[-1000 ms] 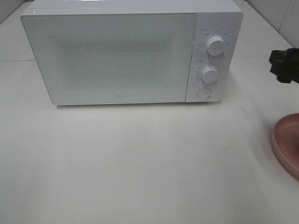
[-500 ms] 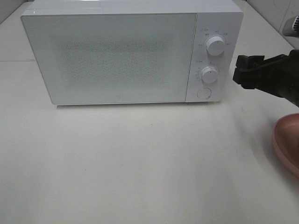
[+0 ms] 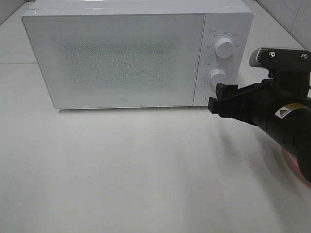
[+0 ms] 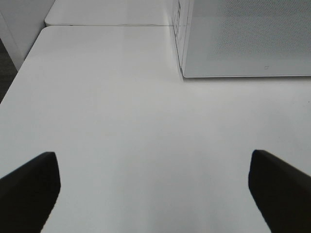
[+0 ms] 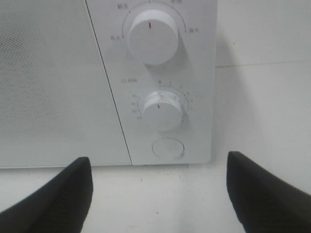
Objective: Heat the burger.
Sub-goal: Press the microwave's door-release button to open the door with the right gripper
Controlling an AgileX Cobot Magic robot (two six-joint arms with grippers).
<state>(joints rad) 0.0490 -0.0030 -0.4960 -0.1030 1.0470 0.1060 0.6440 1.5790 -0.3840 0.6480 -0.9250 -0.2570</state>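
The burger is out of view. A white microwave [image 3: 116, 58] stands at the back of the table with its door closed; the left wrist view catches its corner [image 4: 248, 39]. My right gripper [image 3: 215, 98] is open, with nothing between its fingers. It hovers just in front of the control panel, level with the round button [image 5: 168, 148] below the lower knob [image 5: 162, 109]. The upper knob [image 5: 151, 36] sits above that. My left gripper [image 4: 153, 160] is open over bare table to the left of the microwave and holds nothing.
A sliver of the pink plate [image 3: 291, 158] shows under my right arm at the right edge. The white table [image 3: 121, 170] spreads in front of the microwave. A tiled wall rises at the back right.
My right arm has swung in from the right edge toward the microwave's control panel and now covers most of the pink plate. The microwave door stays closed.
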